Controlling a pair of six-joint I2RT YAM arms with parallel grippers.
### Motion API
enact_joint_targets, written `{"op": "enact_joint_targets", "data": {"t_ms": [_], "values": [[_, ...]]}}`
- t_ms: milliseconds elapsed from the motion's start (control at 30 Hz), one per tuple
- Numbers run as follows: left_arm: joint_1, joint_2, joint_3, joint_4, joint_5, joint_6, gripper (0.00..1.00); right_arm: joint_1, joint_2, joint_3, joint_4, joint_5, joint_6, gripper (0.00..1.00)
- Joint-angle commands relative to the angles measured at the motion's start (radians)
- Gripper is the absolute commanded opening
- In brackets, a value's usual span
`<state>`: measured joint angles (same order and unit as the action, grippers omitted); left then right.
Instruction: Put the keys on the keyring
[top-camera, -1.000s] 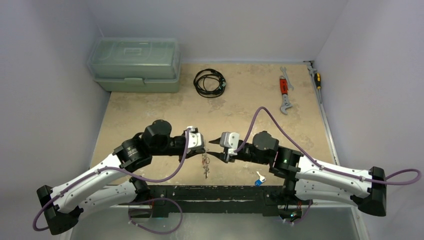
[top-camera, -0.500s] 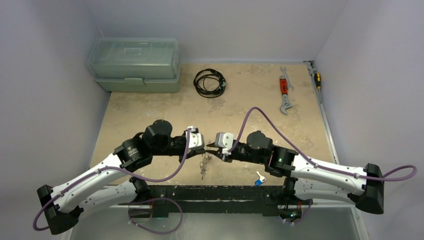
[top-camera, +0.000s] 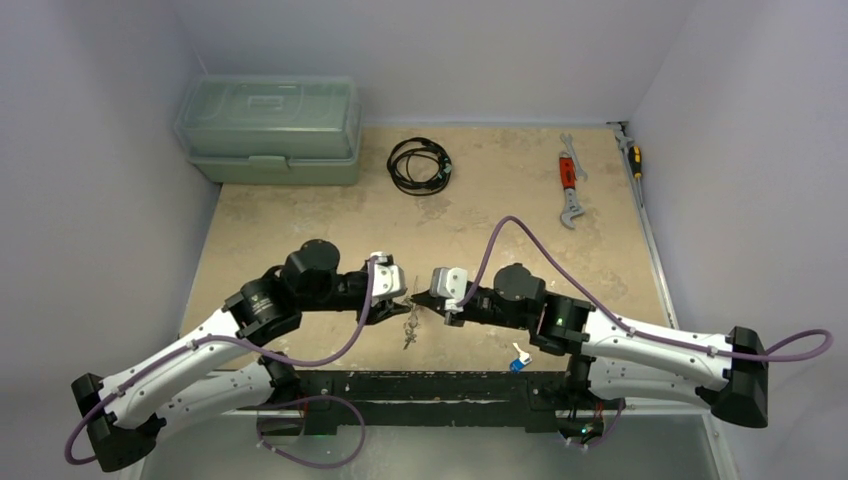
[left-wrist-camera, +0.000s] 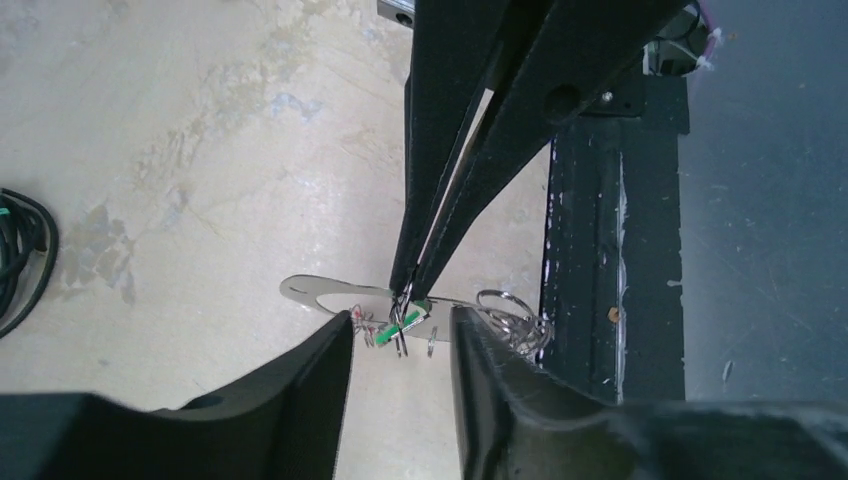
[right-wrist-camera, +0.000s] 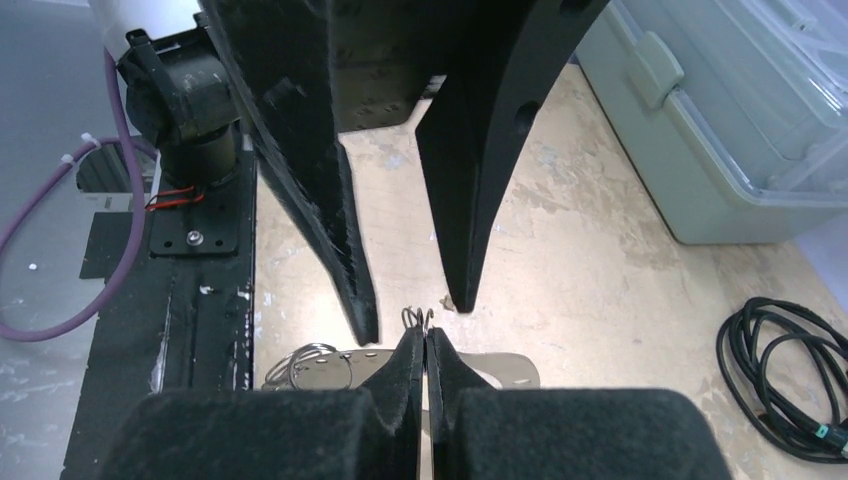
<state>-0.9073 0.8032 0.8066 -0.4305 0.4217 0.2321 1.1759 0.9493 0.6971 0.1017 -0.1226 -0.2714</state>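
Observation:
A small bunch of keys (top-camera: 409, 330) hangs between my two grippers above the table's front middle. In the left wrist view it shows a green tag (left-wrist-camera: 405, 322), a flat silvery piece (left-wrist-camera: 315, 292) and silvery rings (left-wrist-camera: 505, 312). My right gripper (top-camera: 419, 299) is shut on the thin wire of the keyring (right-wrist-camera: 417, 318), which sticks out just past its tips (right-wrist-camera: 425, 338). My left gripper (top-camera: 399, 306) is open, with its fingers (left-wrist-camera: 330, 350) either side of the bunch and not touching it. A blue-headed key (top-camera: 517, 360) lies alone on the table under the right arm.
A green toolbox (top-camera: 270, 128) stands at the back left. A black cable coil (top-camera: 419, 164) lies at the back middle. A red-handled wrench (top-camera: 568, 186) and a screwdriver (top-camera: 633, 158) lie at the back right. A black rail (top-camera: 430, 385) runs along the front edge.
My right gripper has closed and now pinches the wire at the top of the bunch. The left gripper has opened.

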Motion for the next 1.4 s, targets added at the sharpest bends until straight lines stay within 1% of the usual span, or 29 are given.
{"op": "enact_joint_targets", "data": {"t_ms": [0,67,167,267,367,400,500,667,733,833,933,1167,1367], "values": [[0.005,-0.065,0.021,0.08,-0.009,-0.004,0.46,0.002,-0.076,-0.038,0.145,-0.004,0.005,0.0],[0.006,-0.086,0.016,0.084,-0.032,-0.007,0.51,0.002,-0.11,-0.057,0.173,-0.001,0.006,0.0],[0.012,-0.11,0.013,0.097,-0.033,-0.009,0.53,0.002,-0.177,-0.107,0.238,0.005,0.014,0.0],[0.021,-0.137,0.006,0.122,-0.002,-0.013,0.54,0.002,-0.27,-0.192,0.387,-0.005,0.046,0.0],[0.029,-0.171,-0.006,0.149,0.043,-0.011,0.54,0.002,-0.317,-0.284,0.6,-0.01,0.112,0.0],[0.032,-0.182,-0.012,0.16,0.056,-0.013,0.54,0.002,-0.32,-0.306,0.682,-0.006,0.134,0.0],[0.038,-0.211,-0.031,0.195,0.08,-0.028,0.53,0.002,-0.302,-0.353,0.848,-0.003,0.194,0.0],[0.049,-0.243,-0.063,0.27,0.123,-0.047,0.49,0.002,-0.227,-0.431,1.183,-0.031,0.316,0.0],[0.054,-0.245,-0.079,0.307,0.143,-0.061,0.48,0.002,-0.186,-0.436,1.268,-0.055,0.354,0.0],[0.062,-0.234,-0.099,0.355,0.173,-0.085,0.45,0.002,-0.13,-0.417,1.309,-0.089,0.381,0.0],[0.062,-0.219,-0.102,0.376,0.187,-0.093,0.43,0.002,-0.106,-0.4,1.311,-0.117,0.391,0.0],[0.065,-0.235,-0.107,0.398,0.228,-0.098,0.34,0.002,-0.117,-0.352,1.155,-0.206,0.363,0.0],[0.067,-0.207,-0.104,0.415,0.323,-0.122,0.33,0.002,-0.091,-0.314,1.095,-0.247,0.337,0.0]]}}
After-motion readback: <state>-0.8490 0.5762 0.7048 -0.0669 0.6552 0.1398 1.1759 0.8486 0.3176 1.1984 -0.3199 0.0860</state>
